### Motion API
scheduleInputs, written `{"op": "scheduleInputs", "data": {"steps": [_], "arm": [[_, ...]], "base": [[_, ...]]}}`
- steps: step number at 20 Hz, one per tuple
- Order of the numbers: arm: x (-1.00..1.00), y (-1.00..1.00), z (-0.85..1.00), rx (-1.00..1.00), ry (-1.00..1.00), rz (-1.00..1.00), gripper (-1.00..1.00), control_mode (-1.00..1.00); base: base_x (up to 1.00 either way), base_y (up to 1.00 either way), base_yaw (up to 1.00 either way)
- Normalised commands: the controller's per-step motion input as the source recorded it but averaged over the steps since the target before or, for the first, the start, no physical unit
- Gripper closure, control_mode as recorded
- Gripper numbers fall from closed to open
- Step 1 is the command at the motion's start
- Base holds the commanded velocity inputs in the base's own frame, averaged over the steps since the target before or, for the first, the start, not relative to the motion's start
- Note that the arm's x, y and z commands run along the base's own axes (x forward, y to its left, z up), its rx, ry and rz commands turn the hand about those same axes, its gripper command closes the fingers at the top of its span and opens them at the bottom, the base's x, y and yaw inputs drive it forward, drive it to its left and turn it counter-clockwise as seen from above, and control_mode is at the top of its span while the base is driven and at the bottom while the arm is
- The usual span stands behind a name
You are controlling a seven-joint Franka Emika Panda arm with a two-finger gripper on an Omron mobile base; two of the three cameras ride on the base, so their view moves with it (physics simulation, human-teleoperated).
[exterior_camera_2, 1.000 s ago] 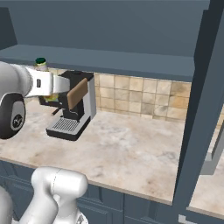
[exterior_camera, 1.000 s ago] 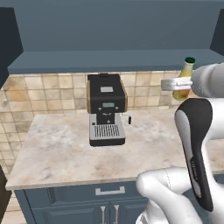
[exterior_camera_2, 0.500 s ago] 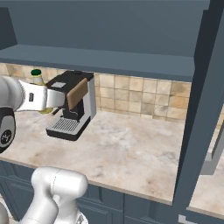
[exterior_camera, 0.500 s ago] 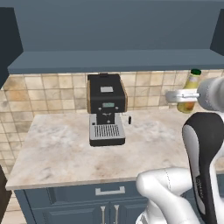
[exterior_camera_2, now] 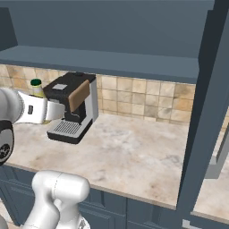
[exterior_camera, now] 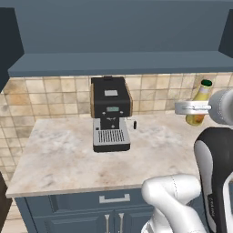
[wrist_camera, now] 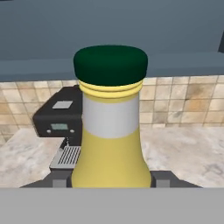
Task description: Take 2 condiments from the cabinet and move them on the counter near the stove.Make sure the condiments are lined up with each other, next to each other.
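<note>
The gripper [exterior_camera: 196,108] is clamped on the yellow-orange bottle [exterior_camera: 200,103], holding it upright in the air at the right edge of the left base view, above the far right part of the worktop [exterior_camera: 63,159]. In the right base view the same bottle [exterior_camera_2: 36,88] peeks out at the left edge, behind the white forearm and just left of the coffee machine [exterior_camera_2: 71,106]. In the hand view the bottle [wrist_camera: 110,131] stands at the centre of the frame, green cap [wrist_camera: 110,64] on top, with a dark finger [wrist_camera: 162,178] pressed to each side of its body.

The step in hand looks like carrying this first condiment away from the cabinet [exterior_camera: 118,61] toward the stove, which lies outside these frames, so the way there cannot be judged from here. To do it well, the bottle should be kept vertical and the clamp firm, since the hold sits midway up a tall, narrow body that could tip. The carry should pass clear of the coffee machine and of the cabinet's underside. The bottle should be set down flat on the worktop with room left beside it for the second condiment, so the two can stand in line.
</note>
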Motion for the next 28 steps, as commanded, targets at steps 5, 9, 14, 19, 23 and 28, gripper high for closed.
{"op": "scheduleInputs", "data": {"steps": [5, 9, 14, 19, 23, 28], "arm": [[0.00, 0.00, 0.00, 0.00, 0.00, 0.00, 1.00, 1.00], [0.00, 0.00, 0.00, 0.00, 0.00, 0.00, 1.00, 1.00], [0.00, 0.00, 0.00, 0.00, 0.00, 0.00, 1.00, 1.00], [0.00, 0.00, 0.00, 0.00, 0.00, 0.00, 1.00, 1.00], [0.00, 0.00, 0.00, 0.00, 0.00, 0.00, 1.00, 1.00], [0.00, 0.00, 0.00, 0.00, 0.00, 0.00, 1.00, 1.00]], "base": [[-0.80, -0.01, -0.05], [-1.00, -0.09, -0.25], [-0.98, -0.64, -0.34], [-0.80, -1.00, -0.25], [-0.70, -1.00, -0.20], [0.11, -1.00, -0.09]]}}
